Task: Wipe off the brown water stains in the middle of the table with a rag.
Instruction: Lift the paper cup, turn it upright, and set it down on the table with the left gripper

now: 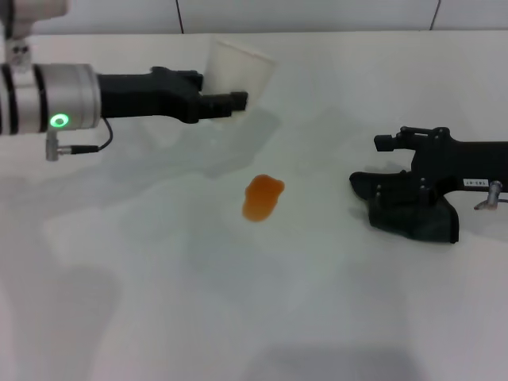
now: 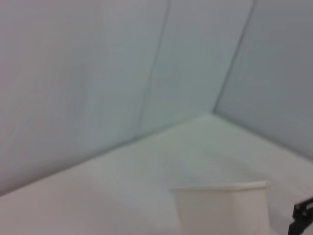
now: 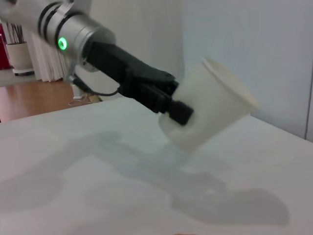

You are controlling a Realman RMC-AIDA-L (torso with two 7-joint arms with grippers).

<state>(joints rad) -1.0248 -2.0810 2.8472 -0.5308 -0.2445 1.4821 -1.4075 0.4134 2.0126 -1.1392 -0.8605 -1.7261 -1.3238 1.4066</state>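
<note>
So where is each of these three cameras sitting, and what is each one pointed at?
Head view: up on the robot's head, looking down at the table, stain and both arms; the left pincer holds a cup, the right pincer is over the rag.
Left wrist view: on the left arm, facing the walls; only the cup's rim shows.
Right wrist view: on the right arm, looking across at the left pincer.
All three share the cup.
</note>
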